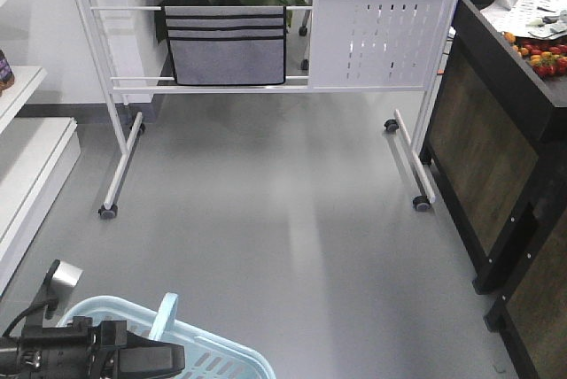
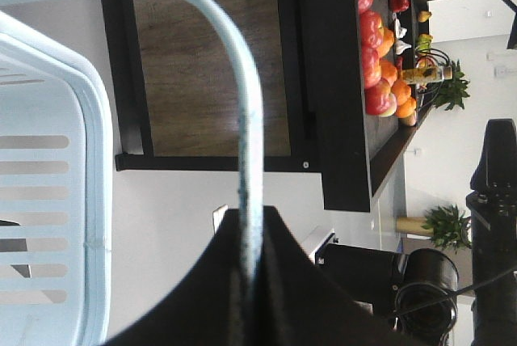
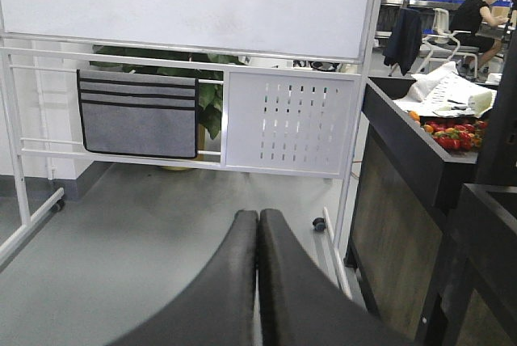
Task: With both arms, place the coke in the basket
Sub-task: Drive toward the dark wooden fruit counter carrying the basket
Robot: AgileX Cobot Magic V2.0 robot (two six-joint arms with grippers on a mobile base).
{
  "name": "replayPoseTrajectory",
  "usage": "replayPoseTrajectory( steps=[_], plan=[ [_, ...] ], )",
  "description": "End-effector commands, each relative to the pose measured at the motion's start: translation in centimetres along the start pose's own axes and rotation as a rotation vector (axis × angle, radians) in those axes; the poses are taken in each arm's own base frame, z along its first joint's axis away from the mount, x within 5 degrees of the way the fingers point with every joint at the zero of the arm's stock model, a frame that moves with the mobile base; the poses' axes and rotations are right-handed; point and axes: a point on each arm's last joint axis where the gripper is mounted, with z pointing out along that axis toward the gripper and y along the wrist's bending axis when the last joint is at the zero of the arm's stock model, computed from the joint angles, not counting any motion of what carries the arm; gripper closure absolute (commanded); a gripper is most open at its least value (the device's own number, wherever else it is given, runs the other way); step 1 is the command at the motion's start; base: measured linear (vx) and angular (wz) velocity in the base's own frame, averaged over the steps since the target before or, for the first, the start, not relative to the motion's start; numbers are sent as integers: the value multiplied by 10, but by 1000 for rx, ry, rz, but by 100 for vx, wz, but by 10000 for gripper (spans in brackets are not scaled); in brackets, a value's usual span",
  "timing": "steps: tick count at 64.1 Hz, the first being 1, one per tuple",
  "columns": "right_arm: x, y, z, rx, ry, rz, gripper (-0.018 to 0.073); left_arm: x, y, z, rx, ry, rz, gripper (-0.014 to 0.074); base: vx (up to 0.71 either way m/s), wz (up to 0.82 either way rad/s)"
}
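Observation:
The light blue basket (image 1: pixel 232 351) sits low at the bottom left of the front view, its flat swing handle (image 1: pixel 166 312) raised. My left gripper (image 1: pixel 174 358) is shut on that handle. In the left wrist view the handle (image 2: pixel 245 120) runs straight down between the closed black jaws of the left gripper (image 2: pixel 252 215), with the basket's slotted wall and rim (image 2: pixel 98 160) to the left. My right gripper (image 3: pixel 258 215) is shut with nothing between its fingers, hanging above the grey floor. The coke is out of view.
A white rolling whiteboard stand (image 1: pixel 266 38) with a grey fabric pocket (image 1: pixel 226 44) crosses the back. A dark wooden counter (image 1: pixel 496 140) bearing red and orange produce (image 1: pixel 542 58) lines the right side. White shelving (image 1: pixel 27 158) runs along the left.

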Motion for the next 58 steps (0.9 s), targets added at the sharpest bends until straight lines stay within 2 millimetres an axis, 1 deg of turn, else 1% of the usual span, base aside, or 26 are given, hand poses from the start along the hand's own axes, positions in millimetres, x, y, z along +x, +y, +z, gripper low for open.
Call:
replayPoseTrajectory(
  steps=[1,58],
  plan=[
    [-5,-1,-1,8,-79,-7,569,-5,-16,-2,116,-44,-4,604,19,4],
    [-5,-1,-1,8,-79,-7,569,-5,-16,-2,116,-44,-4,604,20,-2]
  ],
)
